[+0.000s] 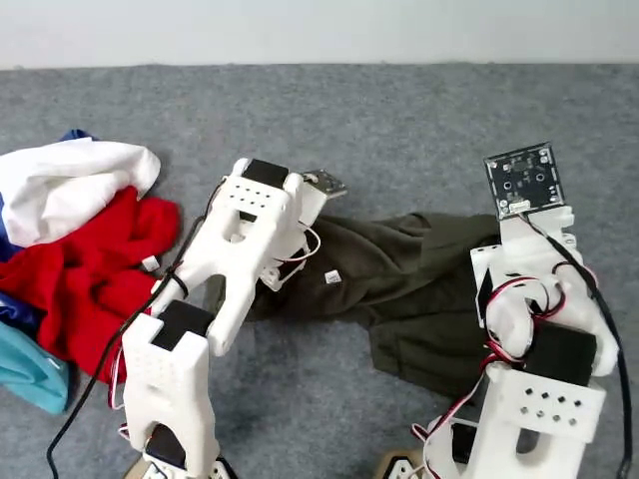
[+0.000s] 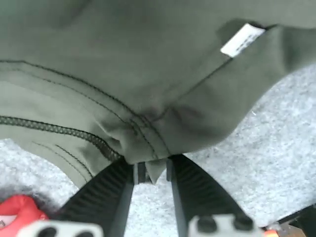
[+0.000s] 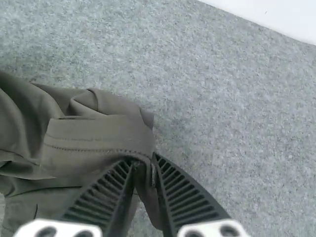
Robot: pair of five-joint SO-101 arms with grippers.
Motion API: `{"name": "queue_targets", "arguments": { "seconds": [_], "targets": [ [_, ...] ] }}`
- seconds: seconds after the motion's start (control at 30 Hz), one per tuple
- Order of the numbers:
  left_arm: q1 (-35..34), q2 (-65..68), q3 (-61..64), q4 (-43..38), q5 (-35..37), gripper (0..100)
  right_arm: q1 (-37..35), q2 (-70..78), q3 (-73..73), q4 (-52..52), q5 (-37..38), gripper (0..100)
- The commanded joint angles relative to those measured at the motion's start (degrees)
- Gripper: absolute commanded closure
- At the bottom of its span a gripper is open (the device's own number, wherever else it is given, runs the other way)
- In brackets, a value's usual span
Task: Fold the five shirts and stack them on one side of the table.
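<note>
At the middle of the table (image 1: 399, 120) the olive-green shirt (image 1: 399, 269) is lying crumpled between the two arms. The left gripper (image 2: 150, 170) is pinching its stitched hem, and the right gripper (image 3: 143, 169) is nipping another hemmed edge. The cloth is looking light, soft and limp, so it is likely sagging wherever unsupported; seamed hems and corners are offering the surest hold. Toward the table's left edge, a red shirt (image 1: 90, 269) and a white shirt (image 1: 70, 185) are lying heaped.
</note>
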Motion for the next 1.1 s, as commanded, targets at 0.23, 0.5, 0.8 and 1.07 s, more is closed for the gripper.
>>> {"name": "queue_targets", "arguments": {
  "seconds": [0.23, 0.5, 0.8, 1.07],
  "targets": [
    [-0.2, -12.8, -0.3, 1.7, 0.9, 91, 0.0, -0.6, -0.1, 0.5, -0.5, 98.8],
    [-0.3, -3.8, -0.3, 1.0, 0.5, 91, 0.0, -0.5, -0.1, 0.5, -0.6, 98.8],
    [-5.2, 7.3, -3.9, 0.1, 0.5, 91, 0.0, -0.2, -0.1, 0.5, -0.6, 98.8],
    [-4.9, 8.8, -6.9, 0.2, 0.5, 91, 0.0, -0.7, 4.2, 0.0, -0.6, 98.8]
  ]
}}
